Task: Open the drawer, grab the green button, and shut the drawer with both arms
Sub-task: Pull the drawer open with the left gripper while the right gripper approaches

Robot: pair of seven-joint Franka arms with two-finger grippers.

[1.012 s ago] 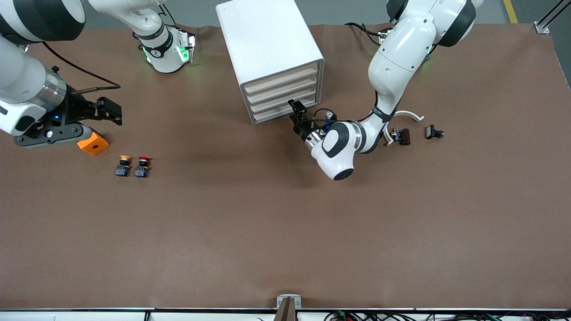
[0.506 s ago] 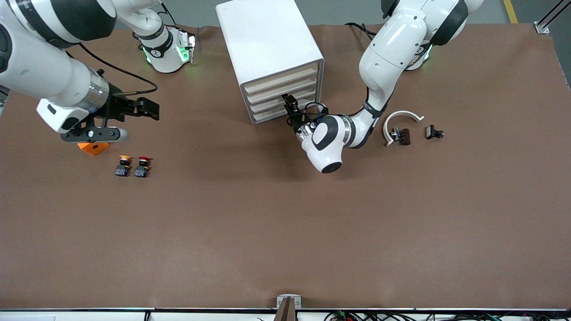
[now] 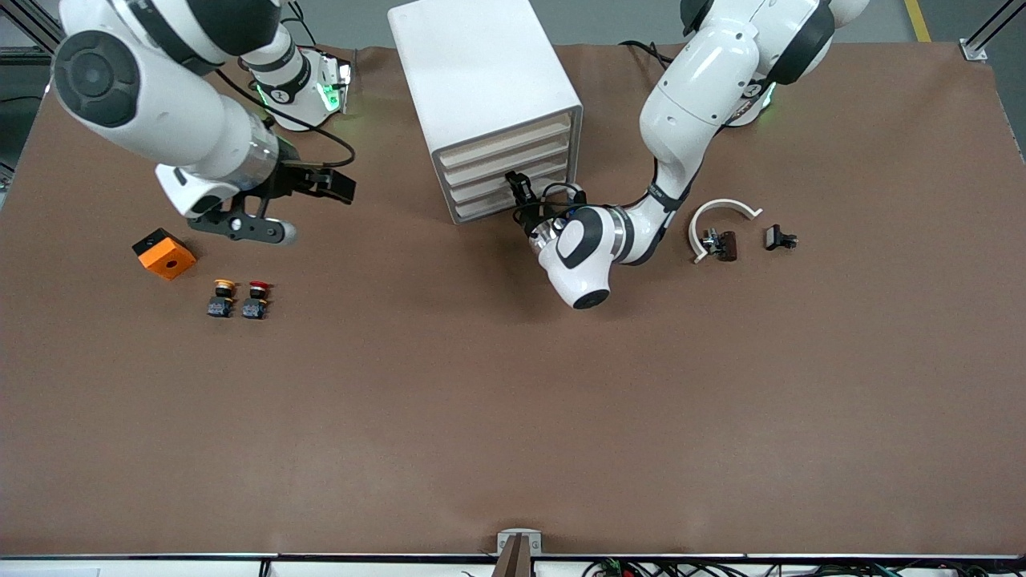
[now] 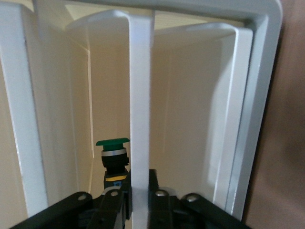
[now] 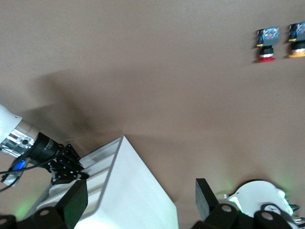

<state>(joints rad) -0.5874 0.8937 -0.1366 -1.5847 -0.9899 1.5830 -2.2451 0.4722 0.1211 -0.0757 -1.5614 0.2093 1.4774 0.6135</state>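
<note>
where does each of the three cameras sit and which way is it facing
Front view: high across the table, facing the arm bases; shows both arms, the drawer cabinet, left gripper at a drawer front, right gripper over bare table.
Left wrist view: on the left wrist, looking into the cabinet; its fingers are shut on a drawer front edge, green button inside.
Right wrist view: on the right wrist, looking down; open fingers show.
Shared: the red-capped button and the cabinet appear in the front and right wrist views.
</note>
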